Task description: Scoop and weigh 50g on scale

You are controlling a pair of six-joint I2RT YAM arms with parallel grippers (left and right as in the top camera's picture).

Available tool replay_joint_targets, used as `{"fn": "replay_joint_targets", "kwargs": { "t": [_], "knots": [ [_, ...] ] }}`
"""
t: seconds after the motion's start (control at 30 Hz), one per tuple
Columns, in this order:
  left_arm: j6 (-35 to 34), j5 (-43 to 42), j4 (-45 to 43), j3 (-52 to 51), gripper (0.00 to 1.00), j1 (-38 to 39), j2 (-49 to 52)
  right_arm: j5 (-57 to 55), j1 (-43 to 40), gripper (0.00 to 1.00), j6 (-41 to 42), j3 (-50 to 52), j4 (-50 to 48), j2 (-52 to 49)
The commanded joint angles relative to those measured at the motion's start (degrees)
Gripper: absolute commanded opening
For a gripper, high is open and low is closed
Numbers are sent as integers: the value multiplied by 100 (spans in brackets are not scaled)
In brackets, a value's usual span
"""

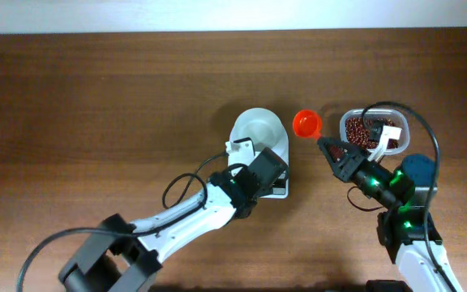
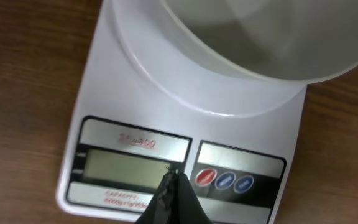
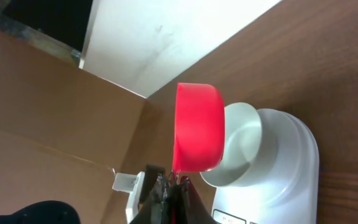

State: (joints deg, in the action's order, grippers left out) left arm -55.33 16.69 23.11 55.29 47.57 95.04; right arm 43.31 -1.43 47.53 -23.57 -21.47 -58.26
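Left gripper [image 2: 171,186]: closed, holding nothing, tip poised just over the display of the scale [image 2: 123,81]. The bowl [image 2: 260,37] on the scale looks empty.

Right gripper [image 3: 173,186]: clamped on the handle of the red scoop [image 3: 197,127], which sits between scale and tub [image 1: 344,128]. No grains visible in it.

Beans [image 1: 359,131]: loose heap in the tub, far right.

Judgement: the grains are hard, light and quick to roll, so fingers won't hold them. Take them with the scoop, dig into the heap, carry level.

White scale [image 2: 135,81], 1 red and 2 blue buttons [image 2: 225,180]; orange-red scoop [image 3: 197,127]; red-brown beans [image 1: 362,131]; brown table [image 1: 96,97].
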Motion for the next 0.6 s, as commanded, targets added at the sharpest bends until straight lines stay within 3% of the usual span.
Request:
{"fn": "replay_joint_targets", "kwargs": {
  "t": [0.0, 0.57],
  "knots": [
    [-33, -59, -170, -7, 0, 74, 190, -28, 24, 4, -7, -72, -42, -2],
    [94, -105, -817, -7, 0, 269, 909, 173, 24, 4, -7, -72, -42, -2]
  ]
}}
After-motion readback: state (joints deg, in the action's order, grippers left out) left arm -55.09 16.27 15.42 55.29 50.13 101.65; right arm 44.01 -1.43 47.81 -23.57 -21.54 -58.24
